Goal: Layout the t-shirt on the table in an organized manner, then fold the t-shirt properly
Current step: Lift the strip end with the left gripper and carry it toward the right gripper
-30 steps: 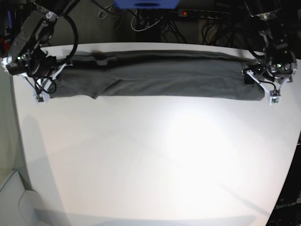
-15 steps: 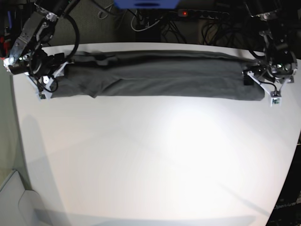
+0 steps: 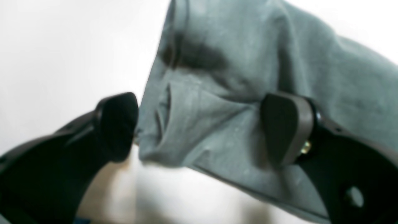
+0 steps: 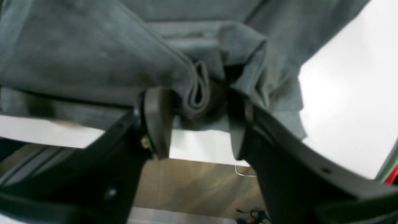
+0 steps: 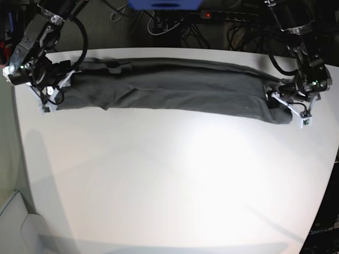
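The dark grey t-shirt lies stretched in a long, narrow folded band across the far side of the white table. My left gripper is at the band's right end. In the left wrist view this gripper is open wide, and the cloth lies loose between its fingers. My right gripper is at the band's left end by the table edge. Seen from the right wrist, that gripper is open, with a bunched fold of the shirt hanging unpinched between the pads.
Cables and a power strip with a red light run behind the table's far edge. A blue object sits at the top. The floor shows past the table edge under the right gripper. A pale bin stands at lower left.
The right gripper has opened off the shirt's left end. The left gripper has opened a little wider, tilted and shifted inward, and the shirt's right end has drawn in and bunched.
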You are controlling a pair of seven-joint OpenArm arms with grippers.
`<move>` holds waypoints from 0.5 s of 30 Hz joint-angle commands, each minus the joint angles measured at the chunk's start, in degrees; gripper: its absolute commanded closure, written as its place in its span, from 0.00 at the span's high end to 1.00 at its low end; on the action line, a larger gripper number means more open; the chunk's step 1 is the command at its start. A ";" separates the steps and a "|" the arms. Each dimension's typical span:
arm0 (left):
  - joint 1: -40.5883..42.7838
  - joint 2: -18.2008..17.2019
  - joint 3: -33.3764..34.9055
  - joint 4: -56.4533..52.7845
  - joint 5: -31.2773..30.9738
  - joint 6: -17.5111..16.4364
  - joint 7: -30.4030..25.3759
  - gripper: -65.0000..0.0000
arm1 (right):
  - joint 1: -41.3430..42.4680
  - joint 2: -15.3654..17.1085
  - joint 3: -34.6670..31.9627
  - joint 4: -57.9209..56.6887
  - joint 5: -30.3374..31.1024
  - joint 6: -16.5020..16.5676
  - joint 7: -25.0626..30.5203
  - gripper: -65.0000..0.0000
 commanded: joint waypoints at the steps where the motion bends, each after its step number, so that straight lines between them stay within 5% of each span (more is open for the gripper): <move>1: 0.23 -0.43 0.02 -0.10 1.23 0.08 0.53 0.96 | 0.87 0.74 0.06 0.86 0.59 -0.01 0.42 0.46; 6: 0.32 -0.51 0.02 -1.94 1.23 0.08 -0.26 0.88 | 0.87 1.62 0.06 0.86 0.59 -0.01 0.42 0.46; 12: 0.14 -0.51 -0.16 -2.73 1.23 0.08 -0.35 0.23 | 1.66 1.97 0.06 -0.63 0.59 -0.01 0.42 0.46; 15: -0.03 -0.51 -0.42 -2.73 1.23 0.17 -0.26 0.00 | 1.75 2.94 0.06 -3.45 0.59 -0.01 0.42 0.46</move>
